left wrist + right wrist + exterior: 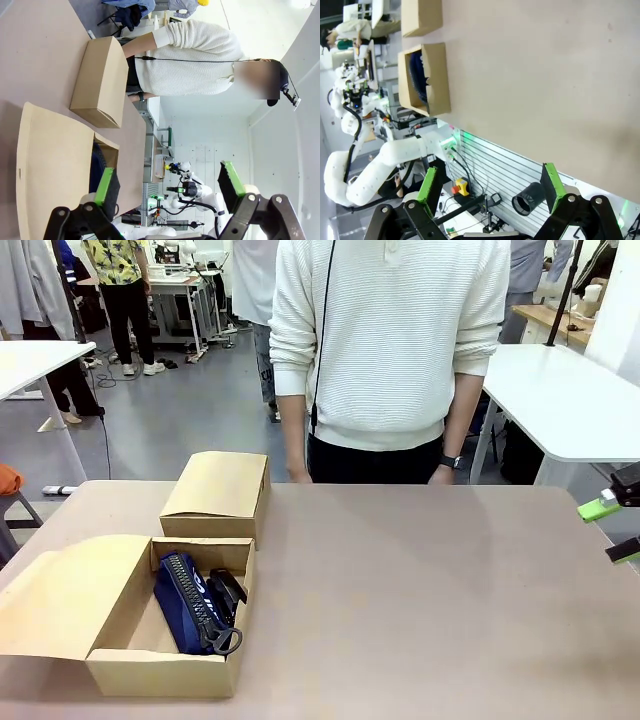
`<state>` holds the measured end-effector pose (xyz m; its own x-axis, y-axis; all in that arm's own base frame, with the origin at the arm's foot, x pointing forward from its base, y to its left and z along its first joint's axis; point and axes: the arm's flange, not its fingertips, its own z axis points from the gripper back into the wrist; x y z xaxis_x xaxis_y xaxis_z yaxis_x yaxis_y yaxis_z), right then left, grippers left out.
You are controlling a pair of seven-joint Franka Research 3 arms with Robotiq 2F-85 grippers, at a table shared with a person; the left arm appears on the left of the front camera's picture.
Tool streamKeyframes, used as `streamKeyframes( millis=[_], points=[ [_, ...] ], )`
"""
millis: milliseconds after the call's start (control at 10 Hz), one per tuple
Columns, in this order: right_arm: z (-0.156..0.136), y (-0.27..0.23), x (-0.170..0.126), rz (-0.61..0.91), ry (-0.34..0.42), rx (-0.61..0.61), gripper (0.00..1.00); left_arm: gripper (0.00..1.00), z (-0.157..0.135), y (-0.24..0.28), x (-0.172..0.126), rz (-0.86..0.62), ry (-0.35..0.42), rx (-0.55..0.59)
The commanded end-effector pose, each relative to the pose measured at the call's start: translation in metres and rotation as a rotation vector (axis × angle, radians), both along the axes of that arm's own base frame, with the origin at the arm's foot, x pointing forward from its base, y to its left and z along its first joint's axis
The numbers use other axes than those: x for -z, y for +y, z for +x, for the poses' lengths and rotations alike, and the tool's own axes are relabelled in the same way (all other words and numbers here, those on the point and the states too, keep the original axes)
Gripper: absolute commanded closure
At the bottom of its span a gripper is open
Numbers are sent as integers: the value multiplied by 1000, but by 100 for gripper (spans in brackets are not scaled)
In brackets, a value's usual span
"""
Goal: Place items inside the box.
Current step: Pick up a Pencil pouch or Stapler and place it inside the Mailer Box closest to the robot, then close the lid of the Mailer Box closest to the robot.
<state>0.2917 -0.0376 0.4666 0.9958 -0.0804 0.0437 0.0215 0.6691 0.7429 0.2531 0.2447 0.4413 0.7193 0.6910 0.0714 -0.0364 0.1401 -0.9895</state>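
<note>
The open box (165, 665) is located at the near left of the table (420, 590), well apart from the right gripper (612, 528) at the far right edge. Both grippers, including the left gripper (170, 187), are spread and empty. A navy zip pouch (185, 602) and a black stapler (229, 591) are contained in the box.

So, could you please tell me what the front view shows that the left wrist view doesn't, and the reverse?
Front view alone: the full length of the navy zip pouch in the open box, a black item beside it, and the right end effector at the table's right edge. Left wrist view alone: the left end effector, open and empty above the open box's lid. Shared: the open box, the closed box behind it, and the person.
</note>
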Motion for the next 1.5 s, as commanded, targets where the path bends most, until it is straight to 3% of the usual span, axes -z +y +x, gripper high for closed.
streamKeyframes(
  millis=[0, 600, 700, 800, 1000, 1100, 1300, 1400],
  points=[
    [1, -2, 0, 21, -23, -12, 0, 0, -1, 0, 0, -1, -22, 4],
    [1, -2, 0, 21, -23, -12, 0, 0, 0, 0, 0, 0, 0, 0],
    [1, -2, 0, 21, -23, -12, 0, 0, 5, -23, -10, 91, -236, 137],
    [1, -2, 0, 21, -23, -12, 0, 0, 5, -39, -8, 210, -367, 236],
    [1, -2, 0, 21, -23, -12, 0, 0, 2, -54, 20, 608, -658, 330],
    [1, -2, 0, 21, -23, -12, 0, 0, -3, -55, 24, 694, -771, 319],
    [1, -2, 0, 21, -23, -12, 0, 0, -10, -61, 26, 831, -1130, 244],
    [1, -2, 0, 21, -23, -12, 0, 0, -10, -67, 11, 1079, -1018, 118]
  ],
)
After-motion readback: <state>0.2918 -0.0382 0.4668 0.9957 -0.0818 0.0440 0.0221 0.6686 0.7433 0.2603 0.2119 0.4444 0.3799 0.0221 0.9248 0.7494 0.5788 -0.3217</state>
